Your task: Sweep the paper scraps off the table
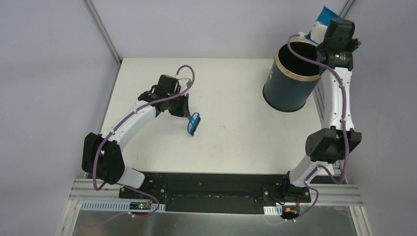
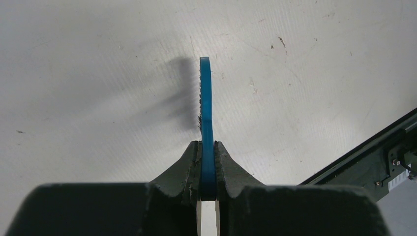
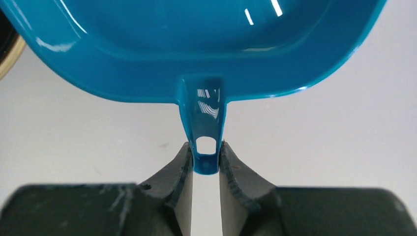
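No paper scraps show in any view. The white table (image 1: 231, 142) bears only faint marks. My left gripper (image 1: 186, 111) is shut on the handle of the small blue hand brush (image 1: 193, 124), whose bristle end rests near the table at left of centre; in the left wrist view my left gripper (image 2: 207, 147) clamps the brush (image 2: 205, 98) seen edge-on. My right gripper (image 1: 322, 35) is shut on the handle of the blue dustpan (image 1: 325, 14), raised by the rim of the bin. In the right wrist view my right gripper (image 3: 206, 150) holds the dustpan (image 3: 196, 44) by its handle tip.
A dark blue round bin (image 1: 290, 76) with a gold rim stands upright at the table's far right; its rim also shows in the right wrist view (image 3: 10, 54). Grey walls and metal posts surround the table. A black strip (image 1: 211, 179) runs along the front edge.
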Robot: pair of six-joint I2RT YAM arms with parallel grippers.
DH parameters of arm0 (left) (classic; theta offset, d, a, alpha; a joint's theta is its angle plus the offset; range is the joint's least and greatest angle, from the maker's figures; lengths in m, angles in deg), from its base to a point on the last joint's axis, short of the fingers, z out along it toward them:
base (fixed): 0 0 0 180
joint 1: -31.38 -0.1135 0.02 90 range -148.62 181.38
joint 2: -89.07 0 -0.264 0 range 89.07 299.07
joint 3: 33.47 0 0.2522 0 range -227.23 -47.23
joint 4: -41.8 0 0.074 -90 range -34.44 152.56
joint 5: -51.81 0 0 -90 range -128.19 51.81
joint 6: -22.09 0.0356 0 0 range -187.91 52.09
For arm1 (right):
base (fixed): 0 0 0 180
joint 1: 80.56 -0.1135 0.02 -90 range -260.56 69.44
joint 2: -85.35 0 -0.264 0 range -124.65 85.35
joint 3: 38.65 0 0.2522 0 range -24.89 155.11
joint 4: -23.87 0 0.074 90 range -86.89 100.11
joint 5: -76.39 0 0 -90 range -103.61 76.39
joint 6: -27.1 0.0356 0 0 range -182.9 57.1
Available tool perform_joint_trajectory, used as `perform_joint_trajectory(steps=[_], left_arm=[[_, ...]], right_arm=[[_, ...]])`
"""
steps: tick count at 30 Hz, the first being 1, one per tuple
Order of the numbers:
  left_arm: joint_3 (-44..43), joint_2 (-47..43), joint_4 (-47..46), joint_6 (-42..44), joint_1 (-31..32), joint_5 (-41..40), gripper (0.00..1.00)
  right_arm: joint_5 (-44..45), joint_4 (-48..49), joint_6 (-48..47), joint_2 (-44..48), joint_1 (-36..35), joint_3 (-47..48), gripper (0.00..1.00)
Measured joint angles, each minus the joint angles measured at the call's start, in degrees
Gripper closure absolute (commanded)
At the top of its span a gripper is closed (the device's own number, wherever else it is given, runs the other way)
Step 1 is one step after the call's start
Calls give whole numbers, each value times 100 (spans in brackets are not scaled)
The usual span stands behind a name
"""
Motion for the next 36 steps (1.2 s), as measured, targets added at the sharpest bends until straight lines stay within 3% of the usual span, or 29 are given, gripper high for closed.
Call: perform_joint_trajectory(steps=[5, 8, 17, 23, 31, 36], left_arm=[[0, 0, 0, 0, 0, 0, 100], [0, 0, 2, 0, 0, -4, 100], [0, -142, -20, 28, 0, -245, 100], [0, -142, -11, 42, 0, -345, 100], [0, -142, -7, 42, 0, -387, 100], [0, -140, -7, 42, 0, -411, 100]], right_arm=[[-457, -1379, 1513, -15, -50, 1228, 100], [-841, -1998, 2184, 179, -208, 1187, 100], [-2614, -3327, 3143, 1049, -1801, -1088, 100], [-3810, -3912, 3432, 1709, -2253, -2297, 100], [-4044, -3928, 3641, 1801, -2747, -4120, 100], [-4011, -3582, 3832, 1342, -3016, -4540, 100]])
